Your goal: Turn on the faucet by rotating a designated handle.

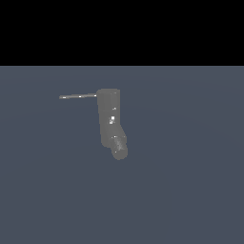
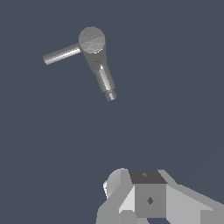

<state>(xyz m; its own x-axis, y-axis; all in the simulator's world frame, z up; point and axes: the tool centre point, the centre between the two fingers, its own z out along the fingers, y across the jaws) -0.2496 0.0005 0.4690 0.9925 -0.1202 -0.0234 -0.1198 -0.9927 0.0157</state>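
Observation:
The dull gray faucet (image 1: 109, 114) stands upright on the floor, with its short angled spout (image 1: 118, 147) at the lower end. The thin handle (image 1: 77, 96) sticks out sideways from the column's top toward the exterior view's left. Neither the arm nor the gripper appears in the exterior view. From above, the wrist view shows the faucet's rounded top (image 2: 92, 40), the handle (image 2: 61, 53) and the spout (image 2: 105, 81). My gripper (image 2: 146, 194) shows only as pale blocky parts at the picture's edge, well apart from the faucet and touching nothing. Its jaw gap is not readable.
A flat blue-gray floor (image 1: 190, 190) spreads around the faucet, with a black background behind it. No other objects are in view.

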